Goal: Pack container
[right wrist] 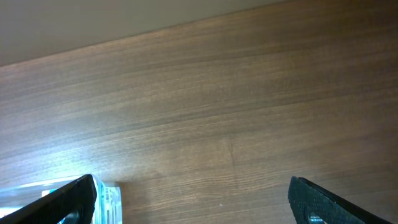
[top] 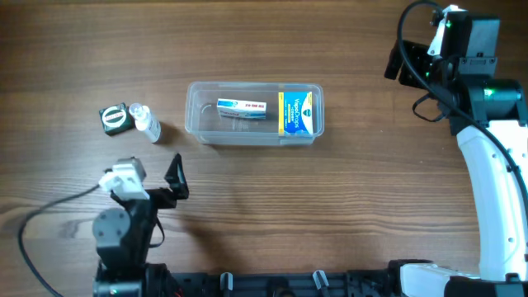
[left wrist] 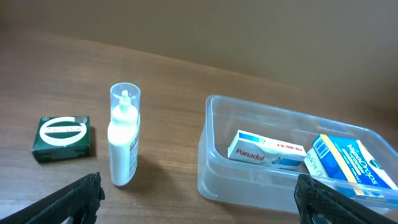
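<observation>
The clear plastic container (top: 202,128) sits mid-table and holds a white Panadol box (top: 244,107) and a blue-and-yellow carton (top: 299,111). Left of it are an upright white bottle (top: 147,123) and a dark green box (top: 115,118). My left gripper (top: 175,177) is open and empty, in front of the bottle and the container's left end. In the left wrist view the open jaws (left wrist: 199,202) frame the bottle (left wrist: 123,143), the green box (left wrist: 63,138) and the container (left wrist: 208,162). My right gripper (top: 402,64) is open and empty, far right of the container; its wrist view (right wrist: 196,202) shows a container corner (right wrist: 109,198).
The wooden table (top: 346,198) stretches around the container. The right arm's white link (top: 495,190) runs along the right edge. The left arm's base (top: 120,239) and cable stand at the front left.
</observation>
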